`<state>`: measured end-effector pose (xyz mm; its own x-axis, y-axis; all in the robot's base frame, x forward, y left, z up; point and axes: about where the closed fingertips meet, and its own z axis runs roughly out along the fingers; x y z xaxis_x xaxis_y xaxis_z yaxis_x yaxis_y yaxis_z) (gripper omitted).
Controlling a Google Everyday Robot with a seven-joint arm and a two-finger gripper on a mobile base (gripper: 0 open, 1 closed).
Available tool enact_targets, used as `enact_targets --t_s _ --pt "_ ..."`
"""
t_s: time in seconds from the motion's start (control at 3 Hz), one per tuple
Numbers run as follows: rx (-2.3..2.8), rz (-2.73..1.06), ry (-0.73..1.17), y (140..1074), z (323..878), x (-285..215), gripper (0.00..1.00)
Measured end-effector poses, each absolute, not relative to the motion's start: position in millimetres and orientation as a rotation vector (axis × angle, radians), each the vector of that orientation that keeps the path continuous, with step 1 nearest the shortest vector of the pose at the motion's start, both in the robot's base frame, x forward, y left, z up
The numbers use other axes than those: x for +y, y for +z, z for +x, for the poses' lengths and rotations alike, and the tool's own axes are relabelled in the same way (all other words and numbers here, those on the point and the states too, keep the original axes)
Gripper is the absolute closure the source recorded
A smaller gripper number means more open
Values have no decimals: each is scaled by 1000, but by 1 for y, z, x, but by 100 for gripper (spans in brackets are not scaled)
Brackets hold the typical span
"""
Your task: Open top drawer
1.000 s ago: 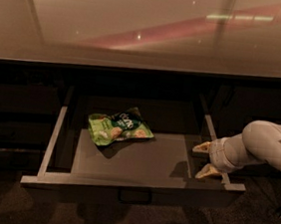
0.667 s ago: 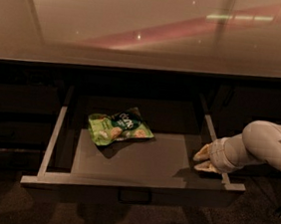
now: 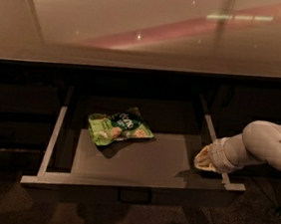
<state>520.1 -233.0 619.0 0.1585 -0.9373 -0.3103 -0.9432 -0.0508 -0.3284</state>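
Handle [image 3: 134,197]: dark loop at front centre, untouched
Top drawer [image 3: 123,184]: pulled well out below the countertop [image 3: 139,29], so judged nearly done
Gripper [image 3: 201,159]: low against the right rail [image 3: 213,136], likely for dragging the drawer outward; clenched
Snack bag [image 3: 119,129]: flat on the drawer floor, mid-left
Change: drawer and bag unmoved since a second ago; gripper at the same rail, looking more bunched
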Motion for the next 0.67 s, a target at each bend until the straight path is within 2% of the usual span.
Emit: enact_targets --t_s 0.33,0.67 --pt "1782 -1992 17 619 520 -233 100" --pt "1782 -1992 17 619 520 -233 85"
